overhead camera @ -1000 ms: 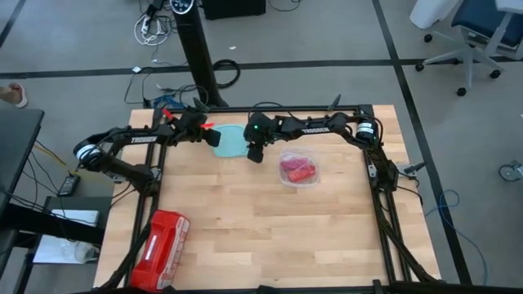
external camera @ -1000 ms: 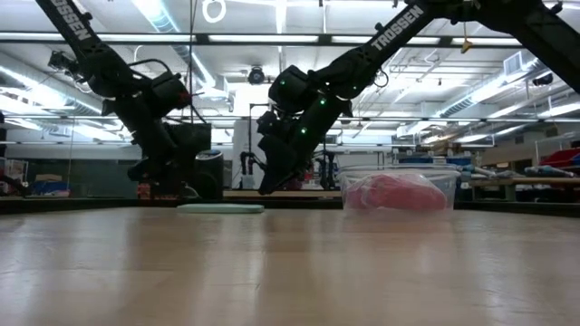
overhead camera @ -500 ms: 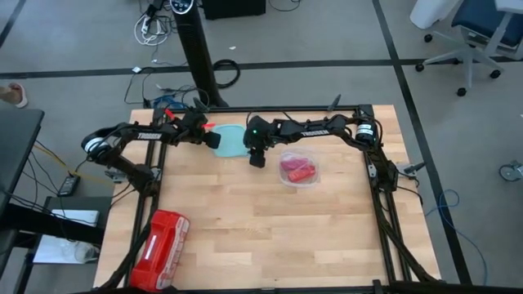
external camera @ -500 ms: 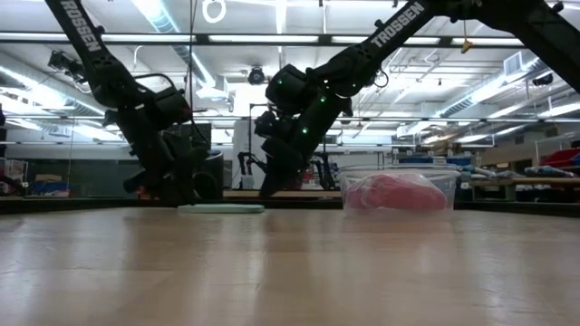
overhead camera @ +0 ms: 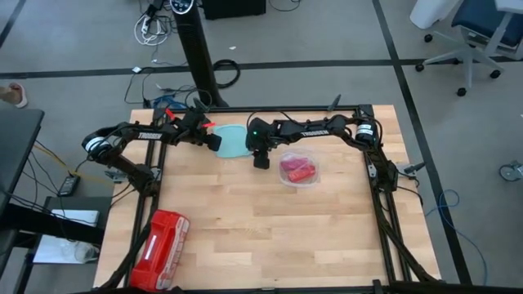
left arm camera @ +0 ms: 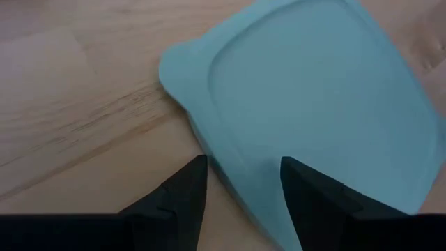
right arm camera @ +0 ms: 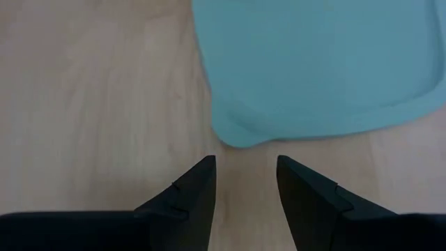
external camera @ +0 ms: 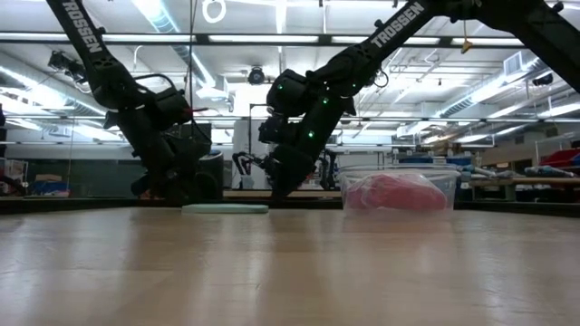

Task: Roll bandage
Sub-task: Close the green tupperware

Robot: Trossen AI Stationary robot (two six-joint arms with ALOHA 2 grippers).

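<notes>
A dusky pink bandage (overhead camera: 297, 171) lies bundled inside a clear plastic tub (overhead camera: 311, 180) on the wooden surface (overhead camera: 270, 229), just beside the right gripper (overhead camera: 261, 161). It looks soft, light and limp — best pinched at a loose end. Both grippers are spread and empty; the left gripper (overhead camera: 215, 140) straddles the edge of a pale teal lid (overhead camera: 233, 140). "TROSSEN" is printed on each arm.

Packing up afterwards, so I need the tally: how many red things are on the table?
2: the bandage inside the clear container at the right-centre, and a red case near the front-left corner. Nothing else red shows on the table.
</notes>
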